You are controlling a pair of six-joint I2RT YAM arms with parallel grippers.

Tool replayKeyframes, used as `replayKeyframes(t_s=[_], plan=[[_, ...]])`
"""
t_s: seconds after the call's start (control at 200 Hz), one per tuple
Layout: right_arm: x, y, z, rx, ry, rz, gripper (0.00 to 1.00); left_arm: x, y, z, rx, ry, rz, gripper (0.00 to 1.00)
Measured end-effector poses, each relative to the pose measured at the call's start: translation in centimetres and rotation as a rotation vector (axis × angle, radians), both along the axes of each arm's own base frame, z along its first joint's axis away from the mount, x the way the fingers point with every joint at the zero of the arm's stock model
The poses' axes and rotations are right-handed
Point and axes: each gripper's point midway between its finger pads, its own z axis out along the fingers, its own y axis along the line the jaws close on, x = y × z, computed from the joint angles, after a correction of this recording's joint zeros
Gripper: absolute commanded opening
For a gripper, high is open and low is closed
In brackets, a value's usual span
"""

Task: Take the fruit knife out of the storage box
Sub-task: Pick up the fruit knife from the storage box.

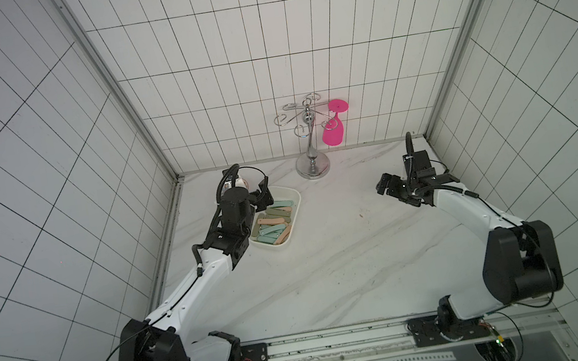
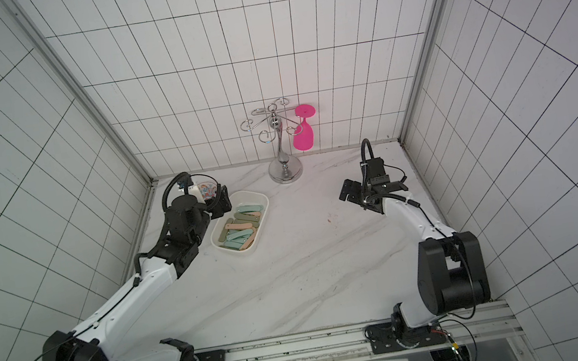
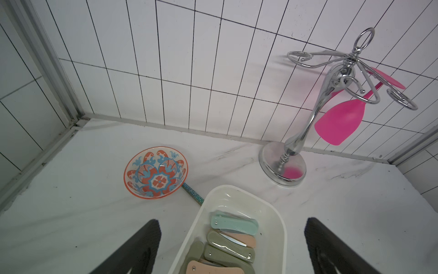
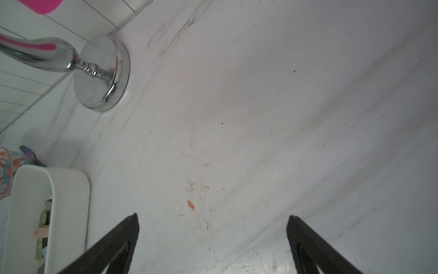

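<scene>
- Marble tabletop (image 1: 333, 268), white with grey veins, closed in by tiled walls on three sides.
- Left gripper (image 3: 231, 221) is over the storage box's far end, on the side by the bowl. Fingers (image 3: 142, 239) are spread wide, one either side of the box in the left wrist view, with nothing held.
- Right gripper (image 4: 213, 216) hangs over bare tabletop, well to the right of the box. Fingers (image 4: 305, 237) are spread wide and empty.
- Chrome glass rack (image 1: 313, 168) stands at the back wall.
- Storage box (image 2: 249, 197), a white tray, sits left of centre, angled toward the rack.
- Pink glass (image 1: 334, 133) hangs upside down on the rack.
- Patterned bowl (image 3: 156, 172) sits near the box's far corner.
- Fruit knives (image 3: 233, 225), folded, in mint, olive and peach, are all piled inside the box; its far end is bare.
- Blue patterned handle (image 3: 193, 194) lies between bowl and box.
</scene>
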Motion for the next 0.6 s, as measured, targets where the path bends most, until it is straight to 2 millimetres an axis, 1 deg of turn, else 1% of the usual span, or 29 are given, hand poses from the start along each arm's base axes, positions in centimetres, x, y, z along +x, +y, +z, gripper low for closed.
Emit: replayKeyframes(t_s=[0.08,0.135,0.28,0.33,0.375,0.41,0.46,0.6], plan=[[0.1,1.2,0.5,-0.023,0.006,0.049,0.99,0.4,-1.0,-0.9,-0.083,0.072,0.009,0.97],[0.0,1.9,0.7,-0.033,0.013,0.079,0.99,0.7,-1.5,-1.8,-0.128,0.120,0.018,0.93],[-0.4,2.7,0.3,-0.058,0.049,0.127,0.98,0.8,-2.2,-5.9,-0.247,0.260,0.077,0.86],[-0.5,2.8,0.2,-0.067,0.059,0.138,0.98,1.0,-2.3,-7.1,-0.275,0.305,0.097,0.82],[-0.6,3.0,0.1,-0.071,0.066,0.150,0.99,1.4,-2.5,-8.1,-0.317,0.343,0.120,0.77],[-0.7,3.2,0.1,-0.075,0.070,0.159,0.99,1.8,-2.5,-8.8,-0.345,0.369,0.139,0.75],[-0.8,3.6,-0.1,-0.080,0.075,0.176,0.99,2.4,-2.6,-9.7,-0.382,0.403,0.160,0.69],[-1.3,4.2,-0.6,-0.089,0.096,0.202,0.99,4.1,-2.7,-12.5,-0.473,0.488,0.213,0.60]])
